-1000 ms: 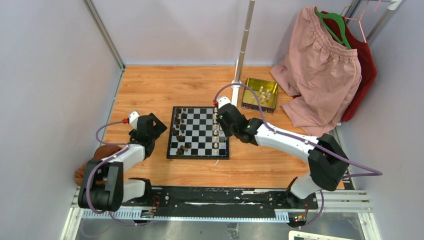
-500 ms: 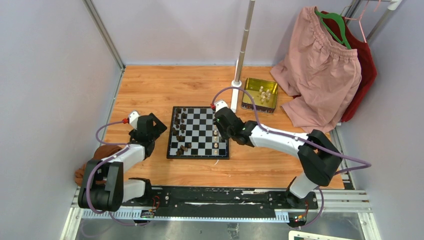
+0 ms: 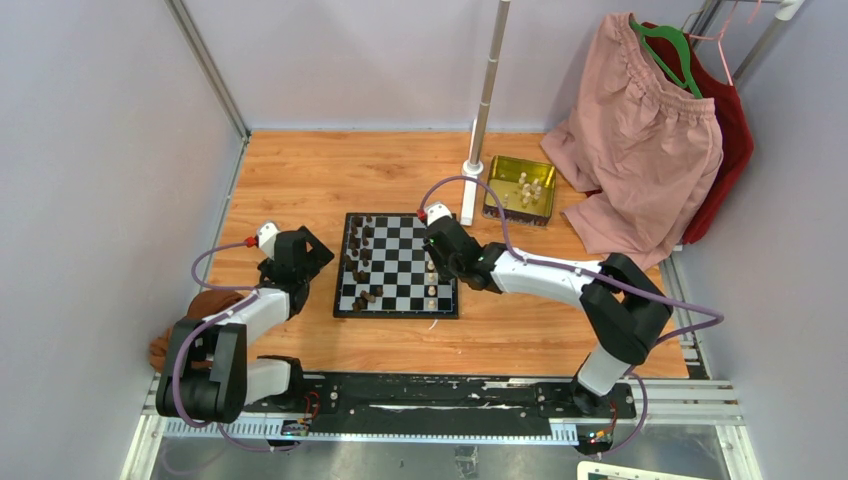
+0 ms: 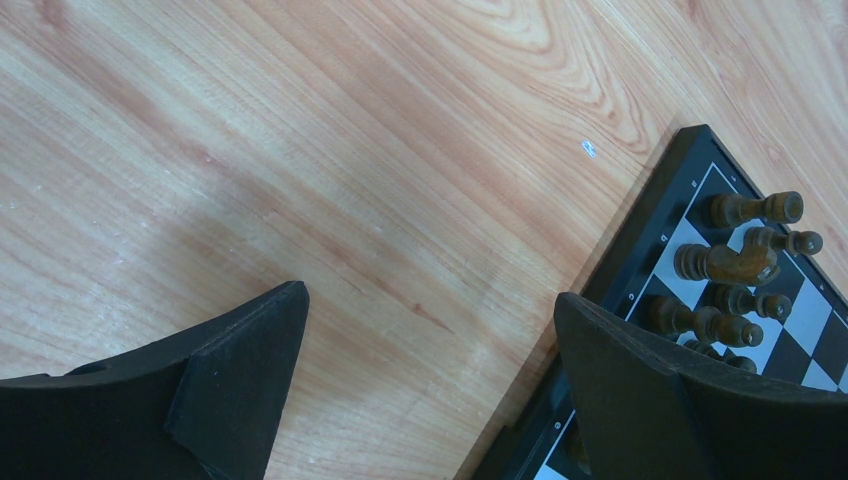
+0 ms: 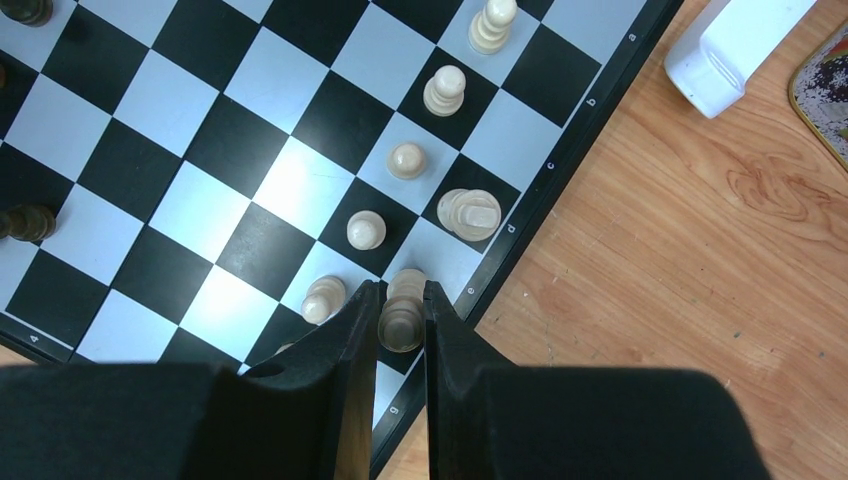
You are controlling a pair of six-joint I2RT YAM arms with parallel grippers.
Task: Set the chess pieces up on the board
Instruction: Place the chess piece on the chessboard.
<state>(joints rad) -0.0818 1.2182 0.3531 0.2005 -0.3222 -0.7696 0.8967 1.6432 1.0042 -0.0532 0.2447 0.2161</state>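
Observation:
The black-and-white board (image 3: pixel 397 265) lies mid-table. Dark brown pieces (image 3: pixel 357 250) stand along its left columns and show in the left wrist view (image 4: pixel 740 262). Cream pieces (image 3: pixel 431 270) stand along its right columns. My right gripper (image 5: pixel 400 300) is shut on a cream piece (image 5: pixel 400 322), held low over the board's right edge near the e and g marks; in the top view it (image 3: pixel 436 252) sits over the cream column. My left gripper (image 3: pixel 300 252) is open and empty over bare wood just left of the board; its right finger (image 4: pixel 640 370) overlaps the board's border.
A gold tin (image 3: pixel 520 188) with several cream pieces stands back right, beside a white pole base (image 3: pixel 470 190). Pink and red clothes (image 3: pixel 650 140) hang at the right. A brown cloth (image 3: pixel 195 310) lies by the left arm.
My right gripper has moved left and a little forward over the board's right columns with the cream piece. The left arm has not moved.

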